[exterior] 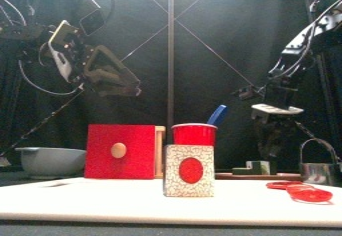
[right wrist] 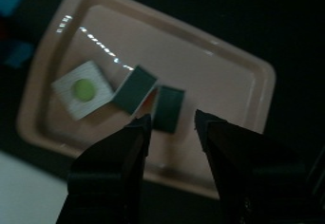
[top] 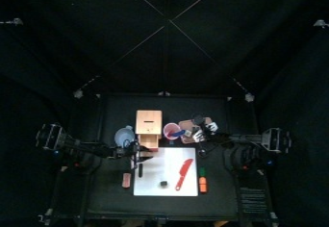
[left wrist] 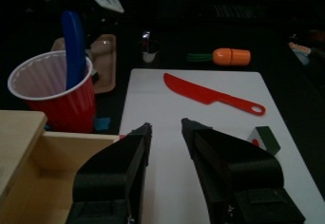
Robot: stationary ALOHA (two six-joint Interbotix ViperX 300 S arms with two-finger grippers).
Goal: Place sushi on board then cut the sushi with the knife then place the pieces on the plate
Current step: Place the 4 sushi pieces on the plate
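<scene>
Closest to the front camera, at lower centre of that frame, a speckled white block (exterior: 190, 170) with a red oval on its face stood on the white board (exterior: 80, 204). Behind it rose the red cup (exterior: 195, 135) with the blue knife (exterior: 217, 113) leaning out of it, and left of the cup sat the wooden box (exterior: 120, 152) with its red front.

My left end effector (left wrist: 165, 128) hung over the far left part of the board with its jaws apart and nothing between them. In the middle of that wrist frame the red knife (left wrist: 210, 92) lay flat on the board, and a dark green sushi block (left wrist: 267, 138) sat at the lower right, near the board's edge.

My right end effector (right wrist: 174, 121) hovered over the pink tray (right wrist: 216, 66), jaws apart and empty. Two dark sushi pieces (right wrist: 140, 87) stood side by side at the centre of that frame, just beyond my fingertips, and a sushi slice (right wrist: 83, 88) lay flat to their left, white with a green middle.
</scene>
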